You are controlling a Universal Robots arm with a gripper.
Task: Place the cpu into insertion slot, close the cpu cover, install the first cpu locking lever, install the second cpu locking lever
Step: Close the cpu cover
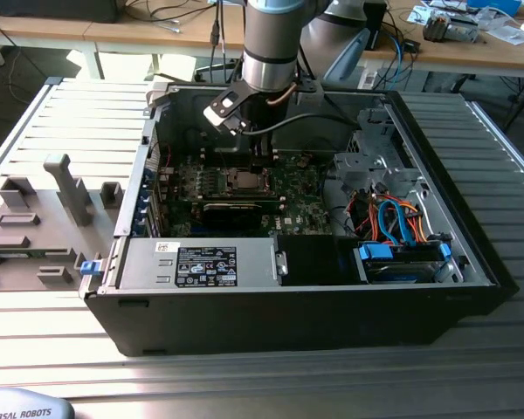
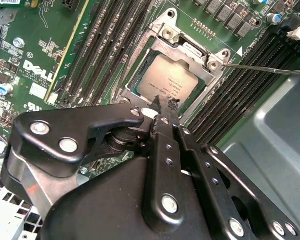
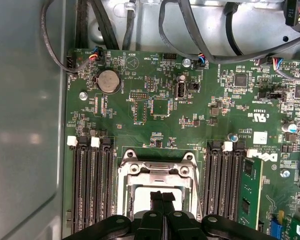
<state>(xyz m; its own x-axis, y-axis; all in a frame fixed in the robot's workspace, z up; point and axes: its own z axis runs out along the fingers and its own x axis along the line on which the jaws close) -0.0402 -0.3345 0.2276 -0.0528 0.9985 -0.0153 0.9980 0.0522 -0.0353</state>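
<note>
Though seemingly closed, tool (image 2: 165, 103) over cpu (image 2: 171, 79).

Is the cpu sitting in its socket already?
Yes, in the second wrist view the cpu lies flat in the socket, its silver top showing.

The cpu (image 2: 171, 80) has a dull silver-grey metal top, and the cpu cover (image 2: 189, 51) framing it is brighter bare metal with a soft sheen. The gripper (image 2: 164, 106) is smooth, semi-glossy black (metal or plastic, I can't tell which), studded with shiny steel screw heads. The motherboard (image 3: 155, 125) is lacquered green, the case wall (image 3: 25, 125) matt grey sheet metal, and the table (image 1: 271, 384) ribbed pale aluminium.
</note>
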